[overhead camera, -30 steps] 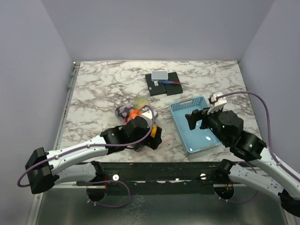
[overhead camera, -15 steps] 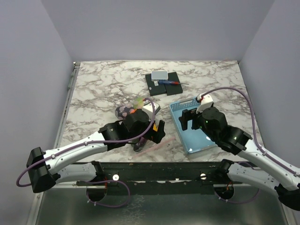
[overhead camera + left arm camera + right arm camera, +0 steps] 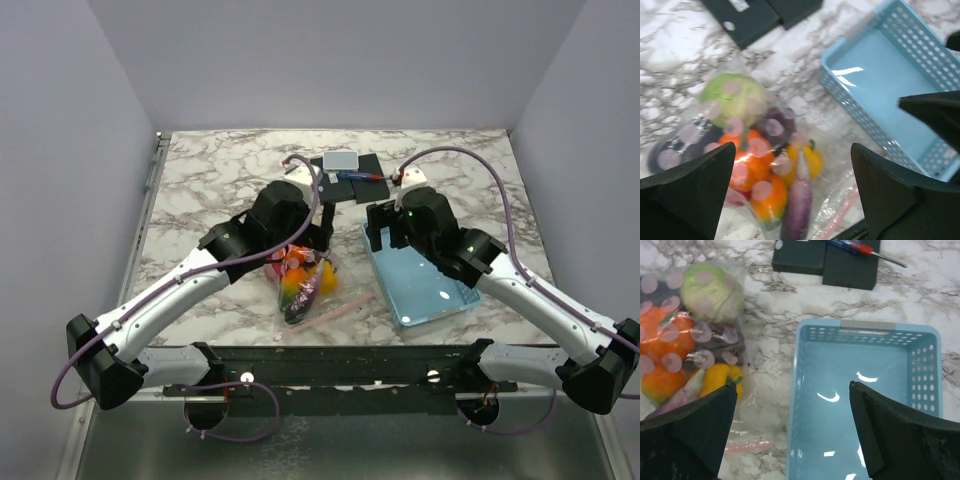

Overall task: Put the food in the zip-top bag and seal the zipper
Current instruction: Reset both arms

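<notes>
A clear bag (image 3: 308, 292) lies at the centre of the marble table (image 3: 200, 180), packed with orange, yellow and purple food (image 3: 296, 280). Its pink zipper (image 3: 345, 308) runs toward the upper right. The left gripper (image 3: 305, 240) hangs above the bag. Just right sits a blue basket (image 3: 425, 290), with the right gripper (image 3: 385, 232) over its upper-left corner. 2 black blocks (image 3: 345, 185) lie at upper centre.

From above, the far end of the zip-top bag (image 3: 305, 285) is hidden under the left arm (image 3: 270, 215), and the far rim of the basket (image 3: 384, 285) under the right arm (image 3: 430, 225). The left wrist view is blurred, with the basket cut off at its right edge. In the right wrist view, the bag is cut off at the left, and 1 end of the zipper (image 3: 747, 445) is hidden by the right gripper (image 3: 792, 386).
</notes>
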Controlling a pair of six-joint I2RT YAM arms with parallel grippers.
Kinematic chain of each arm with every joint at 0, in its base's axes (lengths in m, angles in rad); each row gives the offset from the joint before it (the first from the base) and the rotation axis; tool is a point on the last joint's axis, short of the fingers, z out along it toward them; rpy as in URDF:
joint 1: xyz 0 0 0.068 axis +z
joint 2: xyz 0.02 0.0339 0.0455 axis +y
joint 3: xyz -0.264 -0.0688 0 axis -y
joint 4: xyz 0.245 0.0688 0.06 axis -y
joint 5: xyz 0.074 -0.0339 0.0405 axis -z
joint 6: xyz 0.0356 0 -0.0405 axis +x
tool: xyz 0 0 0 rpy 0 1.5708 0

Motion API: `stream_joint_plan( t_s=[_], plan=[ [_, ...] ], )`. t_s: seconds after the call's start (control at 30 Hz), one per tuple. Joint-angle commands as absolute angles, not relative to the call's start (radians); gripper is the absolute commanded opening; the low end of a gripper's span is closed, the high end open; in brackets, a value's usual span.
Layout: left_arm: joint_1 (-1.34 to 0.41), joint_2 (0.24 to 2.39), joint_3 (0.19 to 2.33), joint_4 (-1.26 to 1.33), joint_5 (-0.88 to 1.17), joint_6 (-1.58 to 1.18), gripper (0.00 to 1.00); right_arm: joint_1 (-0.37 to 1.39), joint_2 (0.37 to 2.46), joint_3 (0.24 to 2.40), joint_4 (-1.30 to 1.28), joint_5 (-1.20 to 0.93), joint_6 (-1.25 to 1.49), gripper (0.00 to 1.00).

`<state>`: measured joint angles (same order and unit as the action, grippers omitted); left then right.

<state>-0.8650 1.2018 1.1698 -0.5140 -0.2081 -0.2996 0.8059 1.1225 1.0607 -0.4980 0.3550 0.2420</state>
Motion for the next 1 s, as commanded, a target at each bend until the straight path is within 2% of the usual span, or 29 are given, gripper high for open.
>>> stream_joint_plan(
  t_s=[0.0, 0.13, 0.23, 0.4, 0.97],
  plan=[
    [-0.725, 1.197, 1.224, -0.565, -0.183, -0.243, 0.99, 0.646, 1.159, 1.114, -0.515, 0.215, 0.222, 1.00],
    [-0.584, 1.177, 1.230, -0.572, -0.165, -0.235, 0.99, 0.384, 1.135, 1.095, -0.473, -0.062, 0.287, 1.00],
    [-0.456, 1.148, 1.197, -0.560, -0.110, -0.244, 0.99, 0.293, 1.099, 1.073, -0.458, -0.087, 0.328, 1.00],
    [-0.322, 1.077, 1.103, -0.535, -0.070, -0.287, 0.99, 0.275, 0.998, 1.024, -0.439, -0.068, 0.319, 1.00],
    [-0.313, 0.633, 0.795, -0.455, -0.110, -0.333, 0.99, 0.276, 0.589, 0.777, -0.300, -0.049, 0.285, 1.00]
  ],
)
